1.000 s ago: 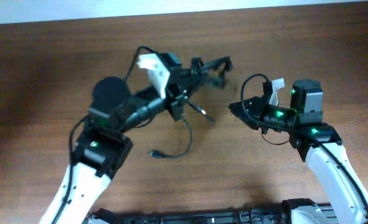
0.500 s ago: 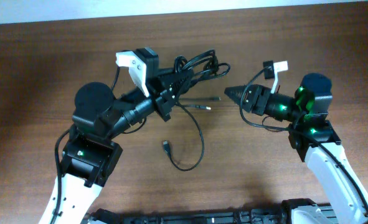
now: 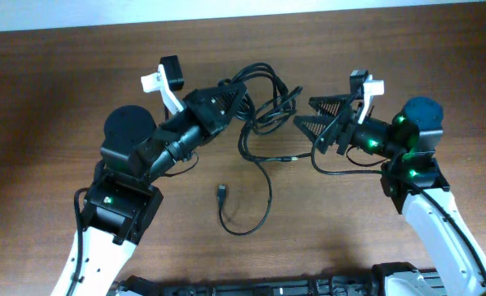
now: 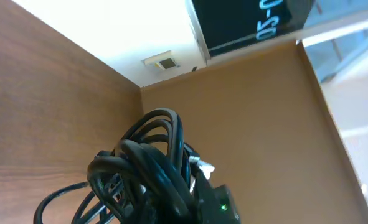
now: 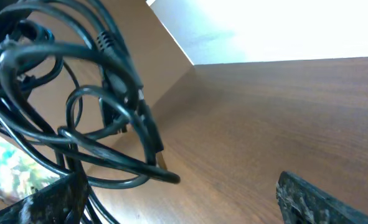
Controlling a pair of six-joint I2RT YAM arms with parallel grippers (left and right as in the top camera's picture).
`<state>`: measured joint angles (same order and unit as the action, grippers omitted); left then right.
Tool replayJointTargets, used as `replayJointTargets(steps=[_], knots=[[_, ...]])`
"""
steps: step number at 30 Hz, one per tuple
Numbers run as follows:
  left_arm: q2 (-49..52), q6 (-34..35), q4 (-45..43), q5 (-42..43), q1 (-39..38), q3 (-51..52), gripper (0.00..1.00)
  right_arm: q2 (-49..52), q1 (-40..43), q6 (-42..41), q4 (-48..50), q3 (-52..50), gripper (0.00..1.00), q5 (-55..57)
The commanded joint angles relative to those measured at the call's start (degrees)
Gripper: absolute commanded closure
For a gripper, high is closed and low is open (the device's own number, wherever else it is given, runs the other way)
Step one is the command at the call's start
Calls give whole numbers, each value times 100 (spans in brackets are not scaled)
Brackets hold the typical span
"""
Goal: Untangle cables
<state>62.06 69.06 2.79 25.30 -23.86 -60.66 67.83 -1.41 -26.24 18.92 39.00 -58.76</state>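
Between both arms above the wooden worktop [image 3: 78,74], black cables [image 3: 277,100] in tangled loops, left tool [image 3: 233,92] clenched on the bundle, one plug end lying apart, right tool [image 3: 308,115] released beside the loops

The table [image 3: 53,90] presents as brown wood grain, smooth, with a low satin sheen. The cables [image 3: 263,90] have black jackets that look like rubber or plastic, smooth and semi-gloss, catching light along their curves. One plug [image 5: 159,162] ends in a small brassy metal tip. The fingers [image 5: 324,199] of the right gripper [image 3: 306,113] show a dark, matt, grainy face. The arm shells [image 3: 440,234] are white, smooth, glossy plastic. The joint housings [image 3: 127,131] are matt black.
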Motion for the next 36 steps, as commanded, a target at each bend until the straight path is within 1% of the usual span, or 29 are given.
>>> replayJointTargets(steps=[1,5,10,13,17,19,21,22,24,26,28,30,33,34,36], knots=[[24,619,-57,-181,-74,-138,100,4,-254,227,11,28,6,286],[136,614,-50,-179,-498,-138,100,4,-492,219,20,28,6,1091],[363,616,120,-173,-599,-138,100,4,-494,216,24,28,6,1128],[372,614,118,-166,-599,-138,100,4,-496,201,26,28,6,1152],[372,592,118,61,-608,-138,100,4,-496,195,26,28,6,1381],[372,570,118,52,-723,-138,100,4,-496,179,61,28,5,1449],[398,570,22,15,-855,-138,100,4,-496,179,63,28,5,1504],[439,442,-153,24,-942,-138,100,4,-496,179,4,28,5,1606],[492,111,-501,37,-1106,-138,100,4,-496,179,-208,28,5,1843],[494,-205,-802,61,-1198,-138,100,4,-496,179,-640,28,5,2249],[494,-321,-968,267,-1198,-138,100,4,-494,173,-1084,28,5,2940],[494,-326,-986,343,-1198,-138,100,4,-494,-243,-1491,28,5,3740],[461,-505,-1010,345,-1119,-138,100,4,-494,-319,-1825,28,5,4140],[428,-667,-1023,341,-1036,-138,100,4,-490,-326,-1934,28,5,4225],[328,-874,-1056,343,-820,-138,100,4,-483,-551,-2192,28,5,4435]])
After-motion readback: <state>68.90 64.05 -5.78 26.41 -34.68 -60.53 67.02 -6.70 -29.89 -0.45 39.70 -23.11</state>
